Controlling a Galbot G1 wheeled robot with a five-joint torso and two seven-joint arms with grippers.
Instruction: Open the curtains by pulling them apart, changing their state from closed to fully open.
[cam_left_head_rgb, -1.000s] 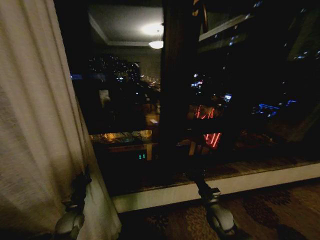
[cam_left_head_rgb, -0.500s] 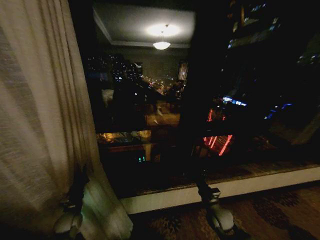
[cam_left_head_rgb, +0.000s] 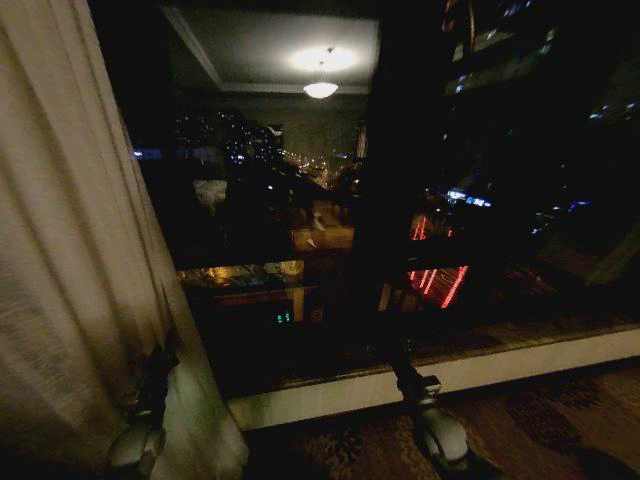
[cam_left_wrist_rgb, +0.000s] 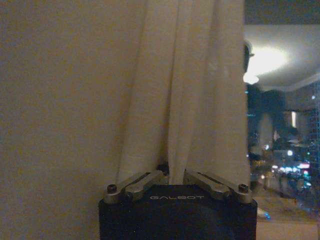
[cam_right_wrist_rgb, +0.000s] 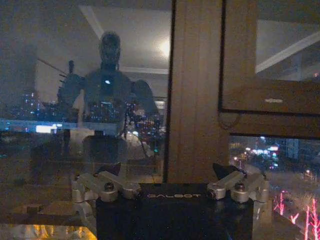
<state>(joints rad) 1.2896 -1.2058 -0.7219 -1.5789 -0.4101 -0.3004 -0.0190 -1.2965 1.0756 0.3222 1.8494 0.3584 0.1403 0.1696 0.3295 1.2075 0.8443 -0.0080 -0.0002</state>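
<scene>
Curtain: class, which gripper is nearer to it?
Left. The left gripper is shut on the curtain; the right gripper is open, apart at the window.

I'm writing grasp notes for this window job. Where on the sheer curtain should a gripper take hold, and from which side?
Best at the curtain's free inner edge, low down, coming from the room side: there the pleats bunch into a narrow fold that fits between the fingers. The left gripper is shut on just such a gathered fold; the right gripper is open at the window.

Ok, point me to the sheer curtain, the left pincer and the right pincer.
sheer curtain (cam_left_head_rgb: 70, 260): head view, mid panel.
left pincer (cam_left_wrist_rgb: 172, 176): left wrist view, fingertips pinching the fabric fold.
right pincer (cam_right_wrist_rgb: 170, 175): right wrist view, gap between open fingers.
</scene>
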